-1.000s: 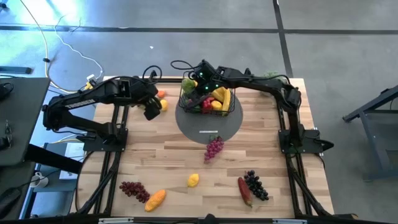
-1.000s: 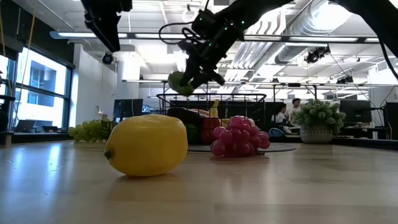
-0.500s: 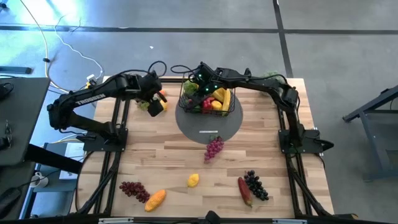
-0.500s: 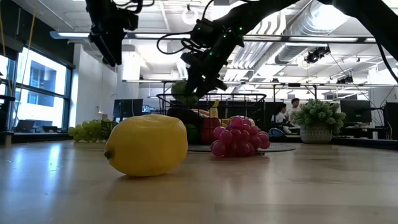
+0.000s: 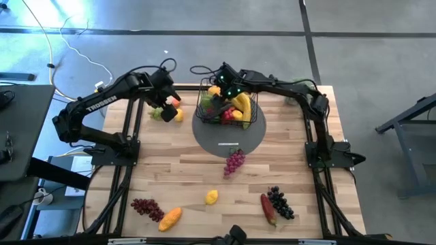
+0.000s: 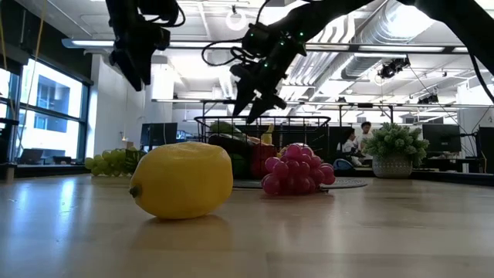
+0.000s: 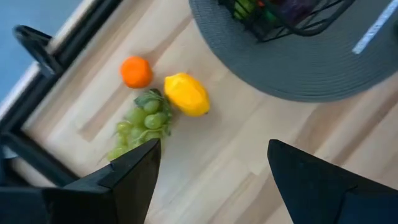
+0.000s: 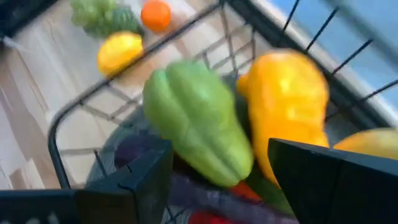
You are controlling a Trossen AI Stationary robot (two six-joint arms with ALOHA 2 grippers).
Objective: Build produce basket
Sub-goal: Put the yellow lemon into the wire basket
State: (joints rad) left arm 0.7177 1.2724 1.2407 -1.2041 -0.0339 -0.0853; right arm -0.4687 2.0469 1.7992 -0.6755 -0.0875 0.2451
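The black wire basket (image 5: 229, 109) stands on a grey round disc (image 5: 228, 139) and holds several toy produce pieces. A green vegetable (image 8: 198, 124) lies in it beside a yellow pepper (image 8: 287, 102). My right gripper (image 5: 216, 94) hovers open just above the basket's far left corner, its fingers on either side of the green vegetable without touching it. My left gripper (image 5: 166, 112) hangs open, pointing down, above green grapes (image 7: 140, 124), a lemon (image 7: 186, 93) and an orange (image 7: 135, 71), which lie on the table at the far left.
Loose on the table are purple grapes (image 5: 234, 162), a lemon (image 5: 212, 197), dark red grapes (image 5: 146, 207), an orange piece (image 5: 170, 218), a red pepper (image 5: 268, 209) and dark grapes (image 5: 281, 203). A bushy plant (image 5: 296, 83) stands at the far right.
My right gripper has carried the green vegetable down to the basket and opened; the vegetable now lies inside the basket. My left arm has moved only slightly and turned a little, keeping its open gripper over the green grapes and lemon.
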